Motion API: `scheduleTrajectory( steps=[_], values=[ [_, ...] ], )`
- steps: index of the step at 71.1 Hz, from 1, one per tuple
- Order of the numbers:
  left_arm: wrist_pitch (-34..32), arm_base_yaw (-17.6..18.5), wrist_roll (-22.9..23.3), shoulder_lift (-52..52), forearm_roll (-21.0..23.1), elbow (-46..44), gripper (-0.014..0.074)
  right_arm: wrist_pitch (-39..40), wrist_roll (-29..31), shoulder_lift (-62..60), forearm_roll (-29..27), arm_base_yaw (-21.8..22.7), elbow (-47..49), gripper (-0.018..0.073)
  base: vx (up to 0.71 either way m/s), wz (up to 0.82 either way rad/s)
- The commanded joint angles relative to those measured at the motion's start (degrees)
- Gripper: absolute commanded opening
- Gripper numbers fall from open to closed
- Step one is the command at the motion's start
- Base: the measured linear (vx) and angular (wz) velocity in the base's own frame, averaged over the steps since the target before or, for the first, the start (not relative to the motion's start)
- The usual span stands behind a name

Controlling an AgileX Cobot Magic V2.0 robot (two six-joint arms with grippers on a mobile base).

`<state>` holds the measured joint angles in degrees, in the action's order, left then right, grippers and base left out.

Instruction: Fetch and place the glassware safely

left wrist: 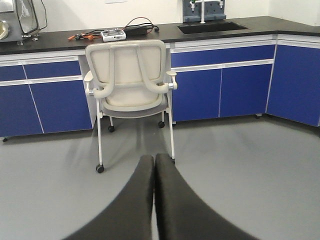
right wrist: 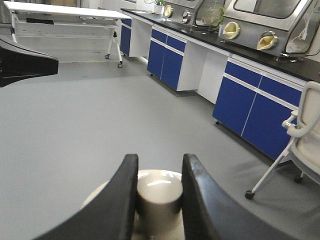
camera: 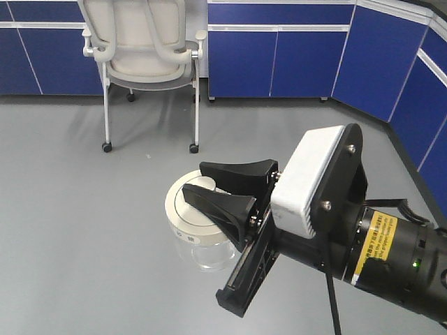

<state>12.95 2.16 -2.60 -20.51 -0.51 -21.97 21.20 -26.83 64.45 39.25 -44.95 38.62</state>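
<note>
At lower centre, the right gripper [camera: 195,181] is holding the glass jar [camera: 202,248] over the floor [camera: 84,230], fingers clamped on its lid knob [right wrist: 159,195]; the left gripper [left wrist: 154,167] is keeping its fingers together, empty. Likely the carrying step: next is calling for a level, gentle set-down.

Clear glass jar [camera: 204,255] with cream-white lid [camera: 180,209], black fingers [camera: 239,174], blue cabinets [camera: 279,66], grey floor [camera: 70,223], off-white chair [camera: 143,35]
</note>
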Motion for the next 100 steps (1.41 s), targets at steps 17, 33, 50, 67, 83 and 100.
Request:
scheduleTrajectory(
  steps=[17, 33, 50, 67, 83, 100],
  values=[
    [-4.09, -0.15, 0.27, -0.51, 0.19, -1.43, -0.0007, 4.86, 0.16, -1.33, -1.06, -0.03, 2.0, -0.0001, 0.59, 0.04],
    [-4.09, -0.15, 0.27, -0.51, 0.19, -1.43, -0.0007, 4.86, 0.16, -1.33, -1.06, -0.03, 2.0, -0.0001, 0.56, 0.03],
    [-4.09, -0.15, 0.27, -0.51, 0.19, -1.43, -0.0007, 4.84, 0.16, -1.33, -1.06, 0.08, 2.0, -0.0001, 0.45, -0.24],
    [-4.09, -0.15, 0.27, -0.51, 0.19, -1.43, -0.0007, 4.84, 0.16, -1.33, -1.06, 0.08, 2.0, -0.0001, 0.34, -0.65],
    [-4.09, -0.15, 0.27, -0.51, 0.19, -1.43, -0.0007, 4.84, 0.16, -1.33, -1.06, 0.08, 2.0, -0.0001, 0.27, -0.93],
    [-4.09, -0.15, 0.27, -0.51, 0.19, -1.43, -0.0007, 4.84, 0.16, -1.33, -1.06, 0.08, 2.0, -0.0001, 0.24, -0.92]
  ],
)
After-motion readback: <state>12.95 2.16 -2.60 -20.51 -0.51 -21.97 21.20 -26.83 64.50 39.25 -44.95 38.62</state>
